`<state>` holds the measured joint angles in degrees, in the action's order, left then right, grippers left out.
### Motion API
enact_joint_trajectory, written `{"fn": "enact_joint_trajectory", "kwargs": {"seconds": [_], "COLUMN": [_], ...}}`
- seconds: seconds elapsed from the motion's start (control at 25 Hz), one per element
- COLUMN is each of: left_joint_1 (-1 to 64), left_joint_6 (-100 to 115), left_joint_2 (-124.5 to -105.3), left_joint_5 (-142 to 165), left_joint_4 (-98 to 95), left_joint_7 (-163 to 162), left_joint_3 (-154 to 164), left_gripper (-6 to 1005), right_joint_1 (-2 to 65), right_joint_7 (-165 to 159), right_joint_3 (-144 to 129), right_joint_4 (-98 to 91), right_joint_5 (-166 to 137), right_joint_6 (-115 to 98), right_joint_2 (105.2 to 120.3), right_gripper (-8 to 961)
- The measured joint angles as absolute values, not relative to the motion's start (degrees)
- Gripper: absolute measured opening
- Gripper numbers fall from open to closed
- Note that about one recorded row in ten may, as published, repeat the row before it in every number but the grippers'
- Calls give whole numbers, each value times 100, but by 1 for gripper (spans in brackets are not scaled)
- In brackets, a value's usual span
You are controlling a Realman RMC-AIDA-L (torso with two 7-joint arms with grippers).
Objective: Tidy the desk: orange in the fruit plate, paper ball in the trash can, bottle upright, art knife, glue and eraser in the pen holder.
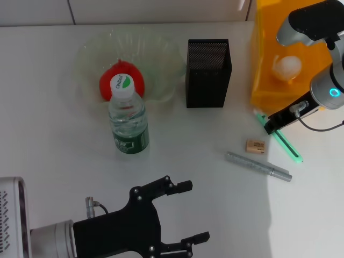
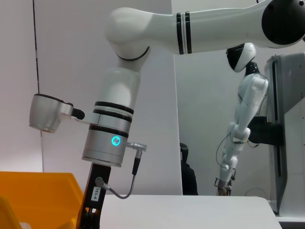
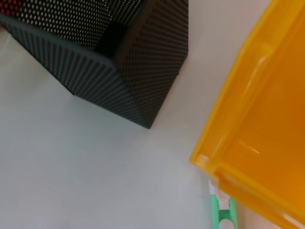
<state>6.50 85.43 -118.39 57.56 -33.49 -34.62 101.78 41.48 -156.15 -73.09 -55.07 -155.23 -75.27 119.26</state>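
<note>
My right gripper (image 1: 269,122) hovers low beside the orange plastic trash bin (image 1: 263,70), right over the near end of the green art knife (image 1: 280,138); whether its fingers are parted I cannot tell. The white paper ball (image 1: 287,67) already lies in the bin. The knife lies flat, running away from the bin's front corner, with the tan eraser (image 1: 256,146) and the silver glue stick (image 1: 258,166) just beyond. I judge the knife is my step: come straight down, pinch across its narrow width, then carry it to the black mesh pen holder (image 1: 208,72). My left gripper (image 1: 183,212) waits spread wide, far from the bin.
</note>
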Motion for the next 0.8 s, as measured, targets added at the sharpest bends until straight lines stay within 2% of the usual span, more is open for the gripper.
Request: {"fn": "enact_joint_trajectory", "kwargs": {"seconds": [0.08,0.32,0.8], "left_joint_1": [650,655,653], "left_joint_6": [8543,8544,8559], "left_joint_2": [-11839,-11839,-11839], "left_joint_5": [5756,5756,5756], "left_joint_4": [-3349,-3349,-3349], "left_joint_7": [-3462,-3463,-3463], "left_joint_3": [10178,10178,10178], "left_gripper": [813,813,812], "right_joint_1": [4147,4116,4078], "right_joint_7": [-15603,-15579,-15524], "right_joint_3": [-7310,-7347,-7357], "right_joint_4": [-5504,-5484,-5558], "right_joint_5": [-15522,-15508,-15489], "right_joint_6": [-7524,-7496,-7589], "right_joint_2": [11927,11933,11936], "right_gripper": [284,163,164]}}
